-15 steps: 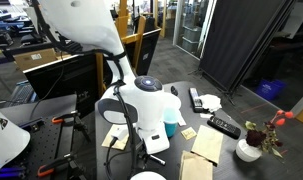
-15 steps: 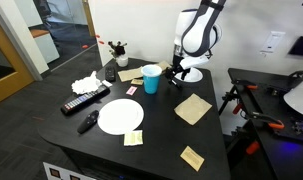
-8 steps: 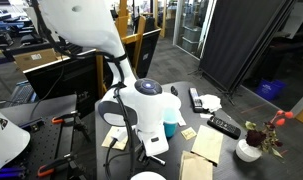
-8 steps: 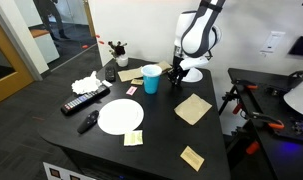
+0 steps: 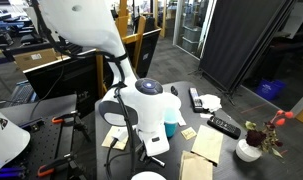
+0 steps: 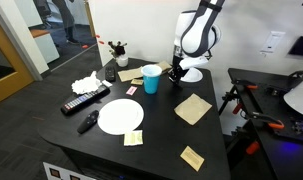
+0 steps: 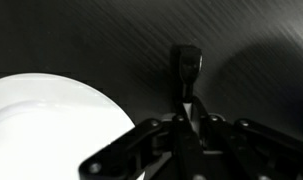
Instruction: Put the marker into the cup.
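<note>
In the wrist view the thin black marker (image 7: 186,68) lies on the dark table and runs straight back between the fingers of my gripper (image 7: 187,122), which is shut on it. In an exterior view the gripper (image 6: 175,76) is down at the table just beside the light blue cup (image 6: 151,78), which stands upright with its white rim up. In an exterior view the arm hides part of the gripper and one side of the cup (image 5: 172,123). A white rounded surface (image 7: 41,130) fills the wrist view's lower left.
A white plate (image 6: 119,116) lies in front of the cup, with two black remotes (image 6: 84,101) (image 6: 88,122) beside it. Brown napkins (image 6: 192,108) (image 6: 193,157) lie on the table. Crumpled tissue (image 6: 88,84) and a small vase with red flowers (image 5: 253,142) stand near the edges.
The arm has stayed in place beside the cup. The fingers have drawn together on the marker.
</note>
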Tool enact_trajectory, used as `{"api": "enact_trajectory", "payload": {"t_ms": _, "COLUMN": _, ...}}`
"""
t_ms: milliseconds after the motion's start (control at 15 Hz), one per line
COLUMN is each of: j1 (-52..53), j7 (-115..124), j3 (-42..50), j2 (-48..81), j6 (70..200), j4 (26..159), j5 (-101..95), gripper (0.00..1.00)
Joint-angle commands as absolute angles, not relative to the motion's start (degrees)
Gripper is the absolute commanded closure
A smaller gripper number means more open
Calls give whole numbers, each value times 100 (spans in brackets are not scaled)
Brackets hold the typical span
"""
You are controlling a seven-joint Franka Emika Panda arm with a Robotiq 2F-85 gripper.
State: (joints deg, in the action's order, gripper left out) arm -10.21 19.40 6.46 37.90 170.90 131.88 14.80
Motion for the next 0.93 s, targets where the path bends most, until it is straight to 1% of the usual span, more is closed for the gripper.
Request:
{"api": "enact_trajectory", "payload": {"t_ms": 0, "j1": -769, "j7": 1894, "j3": 928, "j2": 3431, "j6": 16770, "j4": 13408, "j5": 1452, "gripper": 97}}
{"api": "enact_trajectory", "payload": {"t_ms": 467, "j1": -107, "j7": 1965, "j3": 1693, "j2": 2768, "j6": 15656, "j4": 13537, "j5": 602, "gripper": 97}}
{"api": "enact_trajectory", "payload": {"t_ms": 867, "j1": 331, "j7": 2157, "j3": 2091, "j2": 2080, "j6": 15429, "j4": 13780, "j5": -347, "gripper": 97}}
